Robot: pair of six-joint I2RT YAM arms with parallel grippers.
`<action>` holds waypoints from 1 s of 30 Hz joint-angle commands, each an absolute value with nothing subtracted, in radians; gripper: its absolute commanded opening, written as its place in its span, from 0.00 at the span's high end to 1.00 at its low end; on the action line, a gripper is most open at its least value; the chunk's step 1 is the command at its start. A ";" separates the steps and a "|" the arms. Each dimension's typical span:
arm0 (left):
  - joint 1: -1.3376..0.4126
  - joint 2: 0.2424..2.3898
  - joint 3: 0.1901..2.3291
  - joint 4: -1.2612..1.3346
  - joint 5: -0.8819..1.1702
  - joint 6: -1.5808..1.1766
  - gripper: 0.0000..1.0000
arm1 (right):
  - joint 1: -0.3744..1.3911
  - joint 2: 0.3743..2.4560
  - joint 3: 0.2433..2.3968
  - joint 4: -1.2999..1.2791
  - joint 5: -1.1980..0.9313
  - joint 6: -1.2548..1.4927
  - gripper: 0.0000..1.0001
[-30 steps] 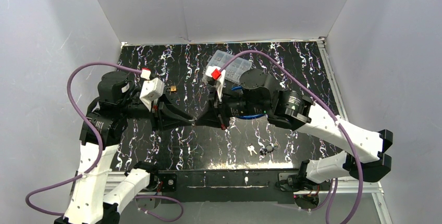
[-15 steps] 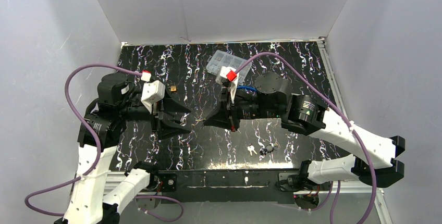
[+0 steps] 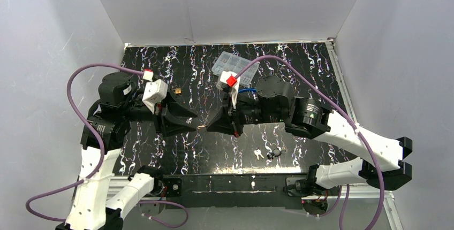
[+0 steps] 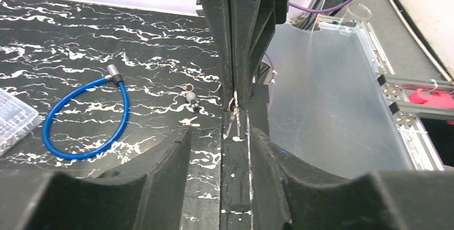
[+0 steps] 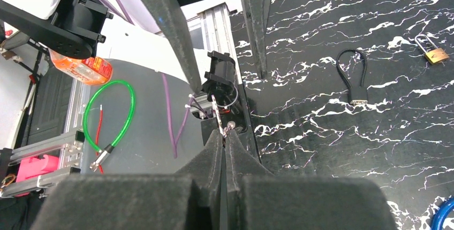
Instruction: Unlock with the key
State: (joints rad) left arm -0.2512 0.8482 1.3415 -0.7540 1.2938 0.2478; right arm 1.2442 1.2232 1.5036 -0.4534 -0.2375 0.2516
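Between the closed right fingers [image 5: 211, 158], the key [image 5: 219, 116]

Brass padlock [image 5: 437, 55], glossy blk tbl [image 3: 300, 64]

No text legible — labels seemingly too blurred.

This is a robotics lab test cell. A black, white-veined tabletop [image 3: 300, 64] is boxed in on three sides by plain white panels [image 3: 230, 5], with a bare aluminium rail [image 3: 338, 75] along its right edge. Two white-and-black robot arms, the left arm [image 3: 96, 182] and the right arm [image 3: 369, 144], are bolted at the tabletop's near edge, each trailing a purple cable [image 3: 267, 57]. A clear parts box [image 3: 235, 64] sits near the tabletop's far edge. A green cable loop [image 5: 112, 82] lies off its near edge.
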 commanded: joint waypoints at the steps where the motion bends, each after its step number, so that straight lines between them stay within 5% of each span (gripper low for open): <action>1: -0.252 0.844 1.331 -0.742 1.357 0.240 0.51 | 1.250 1.242 1.567 -0.431 -0.234 0.231 0.99; 5: -0.253 0.839 1.316 -0.743 1.357 0.257 0.46 | 1.250 1.257 1.578 -0.421 -0.239 0.234 0.99; 17: -0.254 0.853 1.314 -0.778 1.318 0.302 0.81 | 1.250 1.266 1.577 -0.401 -0.231 0.241 0.99; 30: -0.262 0.846 1.288 -0.786 1.305 0.293 0.84 | 1.251 1.267 1.549 -0.342 -0.220 0.264 0.99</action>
State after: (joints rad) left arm -0.2577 0.8547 1.2835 -0.7727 1.3083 0.2729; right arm 1.2449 1.2671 1.5299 -0.4164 -0.2150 0.2581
